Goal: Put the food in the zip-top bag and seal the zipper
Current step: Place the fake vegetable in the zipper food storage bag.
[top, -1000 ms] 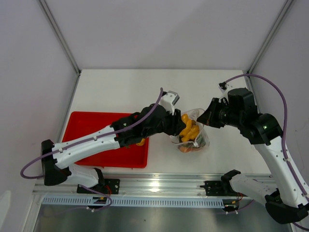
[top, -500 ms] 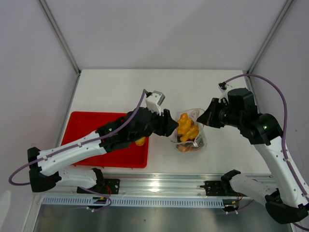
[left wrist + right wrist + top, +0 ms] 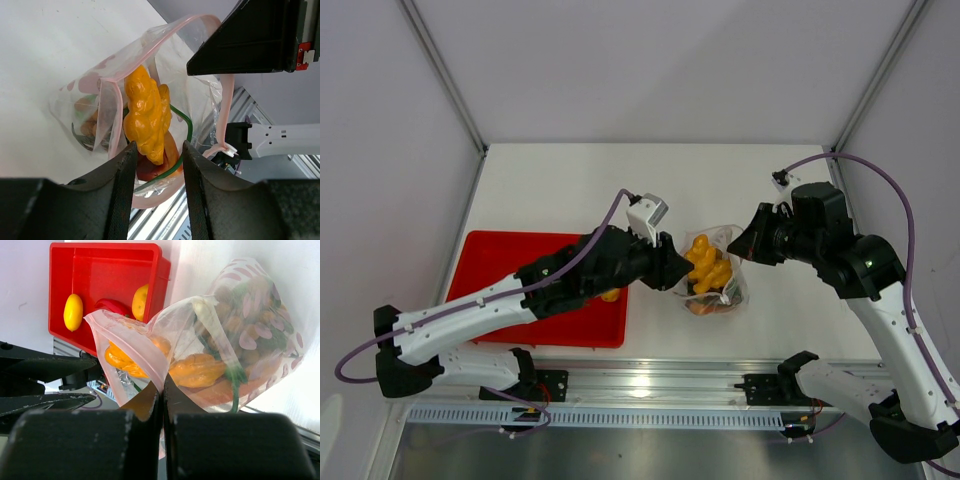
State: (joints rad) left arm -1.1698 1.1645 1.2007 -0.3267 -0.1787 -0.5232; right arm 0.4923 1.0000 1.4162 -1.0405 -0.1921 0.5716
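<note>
The zip-top bag [image 3: 718, 283] stands on the table with its mouth open towards my left gripper [image 3: 672, 270]. A lumpy yellow-orange food [image 3: 147, 112] sticks out of the mouth, above a red piece and green stalks inside. My left gripper [image 3: 158, 150] is open just short of that food, with nothing between its fingers. The pink zipper [image 3: 150, 47] curves round the mouth. My right gripper [image 3: 161, 386] is shut on the bag's pink rim [image 3: 125, 335] and holds that side up. More food shows through the bag wall [image 3: 250, 335].
The red tray [image 3: 510, 270] lies left of the bag, under my left arm. It holds a yellow lemon [image 3: 73, 311], a red chili [image 3: 112, 305] and an orange piece [image 3: 140, 300]. The metal rail [image 3: 650, 385] runs along the table's near edge.
My left gripper drew back to the left, then edged slightly towards the bag again. The right gripper has not moved.
</note>
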